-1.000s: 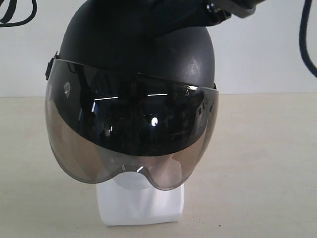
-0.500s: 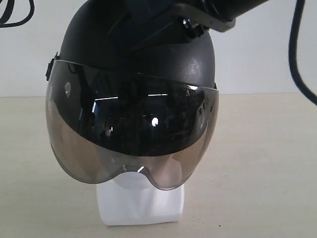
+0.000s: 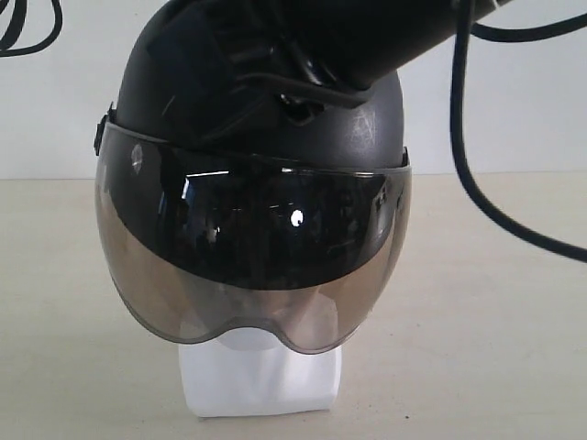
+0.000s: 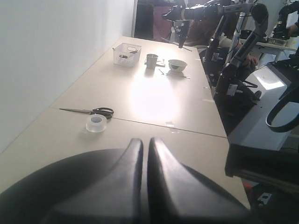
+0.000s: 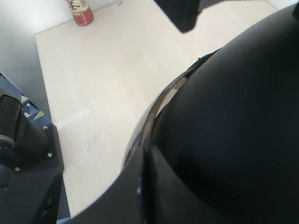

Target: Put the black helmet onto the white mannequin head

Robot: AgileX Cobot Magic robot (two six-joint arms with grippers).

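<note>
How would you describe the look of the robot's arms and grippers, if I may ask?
All matte black. The left gripper has two smooth, tapering, curved fingers; the right gripper has likewise smooth black fingers. The arm is a thick black housing trailing loose black cables. No markings show.

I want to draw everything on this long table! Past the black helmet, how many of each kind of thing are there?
scissors: 1
tape roll: 1
basket: 1
cup: 1
bowl: 1
mannequin head: 1
bottle: 1
Total: 7, leaving out the tiny bits near the cup, which are too small to tell.
</note>
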